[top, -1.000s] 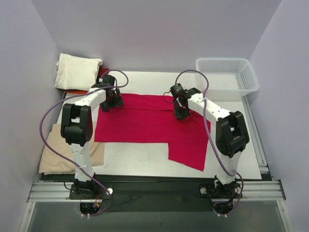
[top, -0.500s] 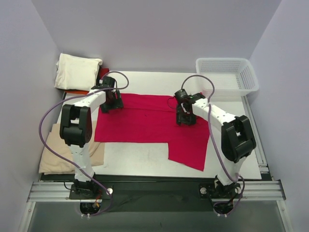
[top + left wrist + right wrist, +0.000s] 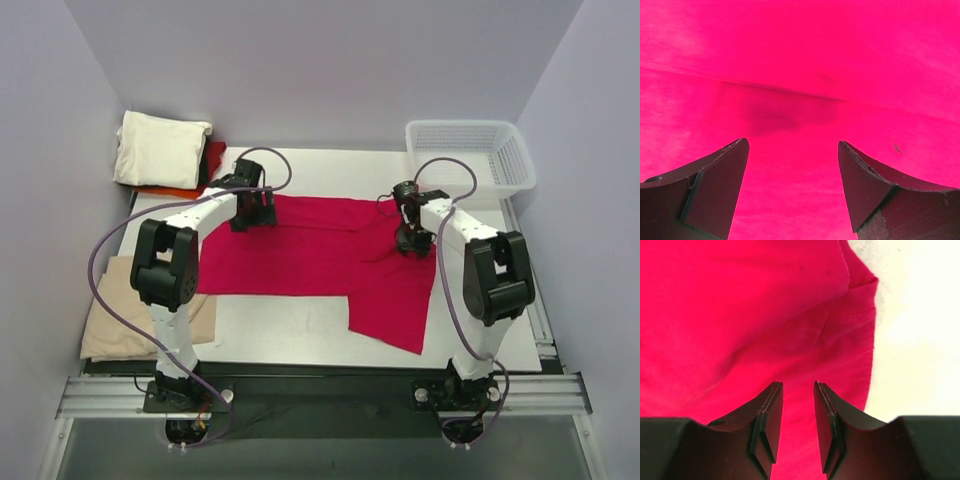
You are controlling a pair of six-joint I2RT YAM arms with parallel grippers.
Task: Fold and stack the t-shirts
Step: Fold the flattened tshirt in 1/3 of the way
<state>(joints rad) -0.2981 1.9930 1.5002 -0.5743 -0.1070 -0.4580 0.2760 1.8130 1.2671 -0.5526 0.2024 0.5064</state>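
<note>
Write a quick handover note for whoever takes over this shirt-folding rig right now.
Left gripper: open, empty, over the far left part of the red t-shirt.
Right gripper: narrowly open, empty, by its right sleeve.
Done: cream t-shirt folded on the far-left pile.
Left: the red one lies only partly folded; the tan t-shirt lies at near left, apart from the pile.

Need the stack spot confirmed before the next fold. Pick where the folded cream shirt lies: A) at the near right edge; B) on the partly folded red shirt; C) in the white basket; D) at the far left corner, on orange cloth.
D: the cream shirt sits folded at the far left corner over orange cloth, well away from the basket.
</note>
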